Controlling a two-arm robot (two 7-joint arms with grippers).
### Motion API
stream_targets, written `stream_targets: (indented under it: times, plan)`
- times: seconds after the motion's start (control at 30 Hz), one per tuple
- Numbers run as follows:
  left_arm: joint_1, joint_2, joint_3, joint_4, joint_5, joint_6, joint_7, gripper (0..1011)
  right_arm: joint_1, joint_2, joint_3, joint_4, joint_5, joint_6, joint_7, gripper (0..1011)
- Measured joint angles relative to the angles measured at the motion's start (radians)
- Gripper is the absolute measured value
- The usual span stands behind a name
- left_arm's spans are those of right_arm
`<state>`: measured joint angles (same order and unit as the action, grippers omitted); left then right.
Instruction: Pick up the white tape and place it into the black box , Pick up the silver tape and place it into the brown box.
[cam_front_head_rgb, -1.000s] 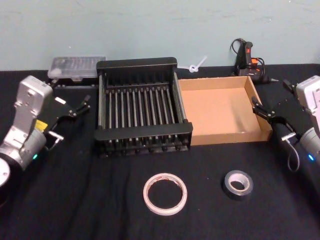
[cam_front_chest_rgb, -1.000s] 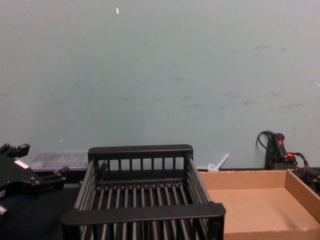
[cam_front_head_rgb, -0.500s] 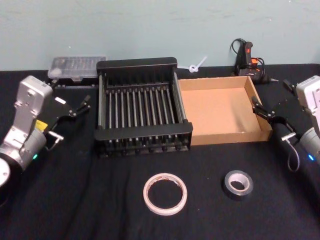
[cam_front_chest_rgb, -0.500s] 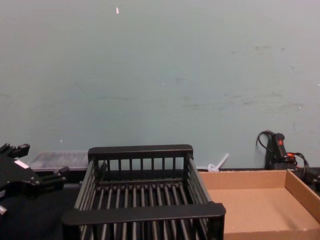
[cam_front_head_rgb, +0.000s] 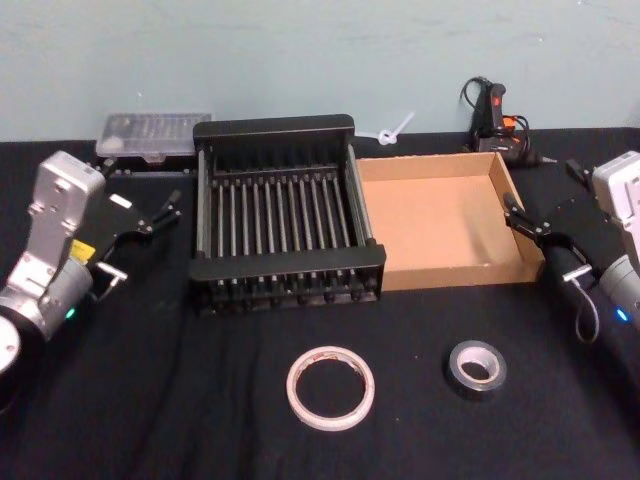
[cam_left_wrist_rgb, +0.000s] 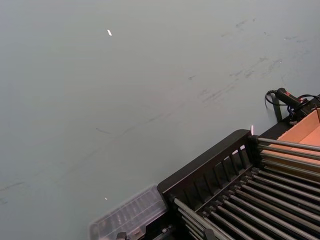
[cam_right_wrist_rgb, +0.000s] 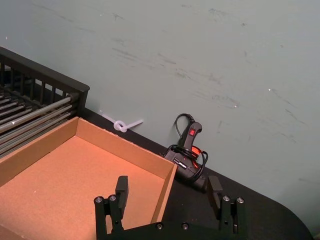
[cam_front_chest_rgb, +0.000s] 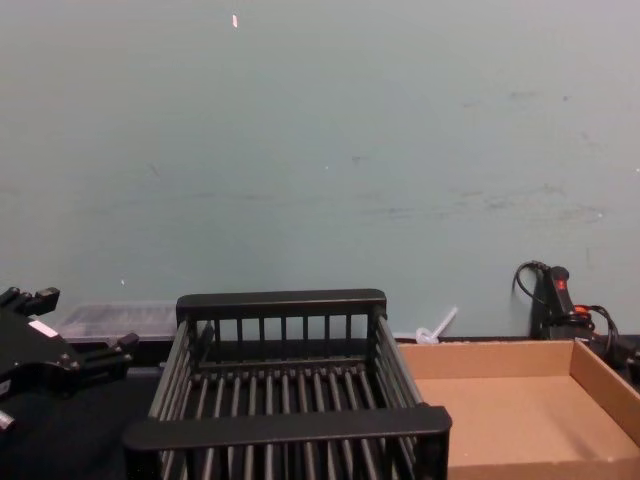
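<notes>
The white tape, a thin wide ring, lies flat on the black cloth near the front, in the middle. The silver tape, a smaller dark grey roll, lies to its right. Behind them the black box stands beside the brown box, touching it; nothing lies in either. My left gripper hovers open to the left of the black box. My right gripper hovers open at the right wall of the brown box, with nothing between its fingers.
A clear plastic case sits at the back left against the wall. A black glue gun with its cable stands at the back right. A white plastic tie lies behind the boxes. Open black cloth surrounds both tapes.
</notes>
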<state>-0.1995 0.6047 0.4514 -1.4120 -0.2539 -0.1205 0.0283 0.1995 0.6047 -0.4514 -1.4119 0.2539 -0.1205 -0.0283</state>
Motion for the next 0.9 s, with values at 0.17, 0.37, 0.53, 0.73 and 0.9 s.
stream_targets:
  times: [0.17, 0.37, 0.53, 0.73, 0.9]
  plan:
    - [0.000, 0.000, 0.000, 0.000, 0.000, 0.000, 0.000, 1001, 0.000, 0.000, 0.000, 0.000, 0.000, 0.000, 0.000, 1000]
    - [0.000, 0.000, 0.000, 0.000, 0.000, 0.000, 0.000, 1001, 0.000, 0.000, 0.000, 0.000, 0.000, 0.000, 0.000, 1000]
    - [0.000, 0.000, 0.000, 0.000, 0.000, 0.000, 0.000, 1001, 0.000, 0.000, 0.000, 0.000, 0.000, 0.000, 0.000, 1000]
    - [0.000, 0.000, 0.000, 0.000, 0.000, 0.000, 0.000, 1001, 0.000, 0.000, 0.000, 0.000, 0.000, 0.000, 0.000, 1000]
    - [0.000, 0.000, 0.000, 0.000, 0.000, 0.000, 0.000, 1001, 0.000, 0.000, 0.000, 0.000, 0.000, 0.000, 0.000, 1000]
